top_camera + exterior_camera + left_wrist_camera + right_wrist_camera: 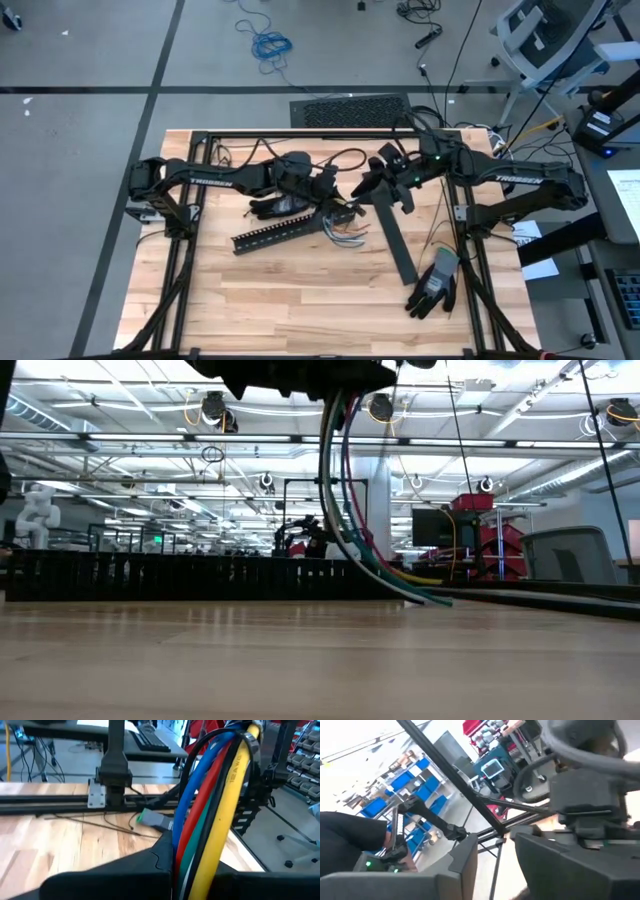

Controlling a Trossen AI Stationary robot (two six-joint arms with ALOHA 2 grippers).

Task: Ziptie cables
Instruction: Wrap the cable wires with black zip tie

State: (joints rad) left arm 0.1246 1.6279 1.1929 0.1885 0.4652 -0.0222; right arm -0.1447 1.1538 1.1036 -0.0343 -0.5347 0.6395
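Note:
The cables [220, 805] are a bundle of yellow, red, green, blue and black wires. They run between the dark fingers of my left gripper [333, 190], which is shut on them above the table's middle. In the low view the cables [335, 470] hang from the gripper and curve down to the wood. Their loose ends [346, 228] lie beside the black slotted duct [285, 232]. My right gripper [495, 865] stands close to the right of the left one, raised and open. A thin dark strip [496, 865] shows in its gap. My left gripper pinches the bundle [192, 855] between its two fingers, some way up from the loose ends. The fingers come nearly level from the table's left and lie across the wires. Below the hold the bundle hangs slack, its ends [420, 597] resting on the table. Whether my right gripper touches the thin strip, I cannot tell.
A long black flat strip [397, 240] lies right of the duct. One dark glove [435, 285] lies near the right front, another [268, 207] lies under the left arm. A black frame [300, 133] runs round the table. Bare wood [300, 300] lies toward the near edge.

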